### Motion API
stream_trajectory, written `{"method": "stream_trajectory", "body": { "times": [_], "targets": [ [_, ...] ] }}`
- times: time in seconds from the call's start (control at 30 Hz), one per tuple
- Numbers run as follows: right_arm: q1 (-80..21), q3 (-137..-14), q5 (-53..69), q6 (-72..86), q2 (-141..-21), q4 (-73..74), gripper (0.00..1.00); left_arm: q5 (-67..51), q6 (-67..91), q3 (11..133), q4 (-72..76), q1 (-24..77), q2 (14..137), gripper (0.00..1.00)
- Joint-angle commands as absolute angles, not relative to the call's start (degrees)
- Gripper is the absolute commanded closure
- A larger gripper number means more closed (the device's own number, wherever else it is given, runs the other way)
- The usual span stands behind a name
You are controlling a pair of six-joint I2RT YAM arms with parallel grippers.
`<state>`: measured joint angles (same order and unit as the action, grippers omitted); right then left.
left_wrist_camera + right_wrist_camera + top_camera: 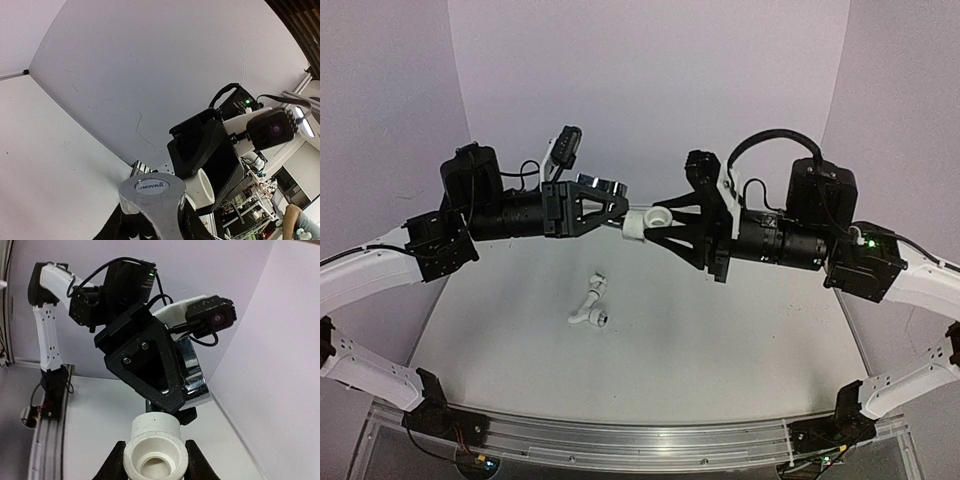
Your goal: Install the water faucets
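Observation:
My left gripper [616,208] is shut on a chrome faucet [607,187] and holds it high above the table; its handle cap shows close up in the left wrist view [151,187]. My right gripper [658,222] is shut on a white plastic pipe fitting [648,221], seen with its open socket toward the camera in the right wrist view [155,452]. The faucet [192,375] meets the fitting end to end between the two grippers. A white plastic pipe piece [590,306] lies on the table [720,340] below them.
White walls enclose the table on three sides. An aluminium rail [620,440] runs along the near edge between the arm bases.

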<state>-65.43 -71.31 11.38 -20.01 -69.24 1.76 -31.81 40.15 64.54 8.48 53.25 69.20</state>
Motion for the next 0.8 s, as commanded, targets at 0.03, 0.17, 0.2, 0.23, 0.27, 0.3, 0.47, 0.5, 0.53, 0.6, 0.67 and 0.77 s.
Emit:
{"method": "stream_trajectory", "body": {
  "times": [0.03, 0.17, 0.2, 0.23, 0.27, 0.3, 0.47, 0.5, 0.53, 0.6, 0.67, 0.77],
  "targets": [
    [-62.2, -76.6, 7.8, 8.5, -68.9, -0.3, 0.85, -32.1, 31.6, 62.9, 8.0, 53.6, 65.3, 1.0],
    [-54.8, -77.7, 20.6, 25.0, -71.0, 2.1, 0.84, -31.8, 26.2, 62.0, 6.9, 54.0, 64.2, 1.0],
    [-53.1, -78.2, 24.0, 29.1, -72.0, 2.4, 0.87, -31.8, 25.4, 61.8, 6.7, 54.1, 63.9, 1.0],
    [-51.3, -78.6, 27.2, 32.8, -73.1, 2.7, 0.9, -31.8, 24.6, 61.7, 6.5, 54.2, 63.7, 1.0],
    [-50.4, -79.0, 29.3, 35.1, -73.9, 3.1, 0.91, -31.8, 24.1, 61.7, 6.3, 54.3, 63.5, 1.0],
    [-49.8, -79.3, 30.8, 36.5, -74.4, 3.3, 0.92, -31.7, 23.6, 61.8, 6.0, 54.3, 63.3, 1.0],
    [-49.6, -78.9, 33.8, 39.3, -74.9, 3.5, 0.87, -29.5, 23.6, 62.6, 4.3, 54.4, 62.7, 1.0],
    [-49.6, -79.0, 34.4, 39.7, -75.0, 3.5, 0.78, -29.0, 24.0, 62.6, 4.3, 54.4, 62.6, 1.0],
    [-49.5, -79.2, 35.0, 39.7, -75.1, 3.4, 0.69, -28.4, 24.5, 62.6, 4.3, 54.4, 62.5, 1.0],
    [-49.5, -80.4, 35.4, 37.4, -75.7, 3.5, 0.39, -26.4, 26.5, 62.6, 4.0, 54.4, 62.3, 1.0],
    [-49.5, -82.8, 35.2, 31.3, -76.0, 4.6, 0.25, -24.8, 29.2, 63.1, 3.6, 54.4, 62.3, 1.0],
    [-49.6, -86.0, 33.0, 18.0, -75.5, 7.5, 0.17, -23.1, 34.3, 63.7, 3.8, 54.4, 62.7, 1.0]
  ]
}}
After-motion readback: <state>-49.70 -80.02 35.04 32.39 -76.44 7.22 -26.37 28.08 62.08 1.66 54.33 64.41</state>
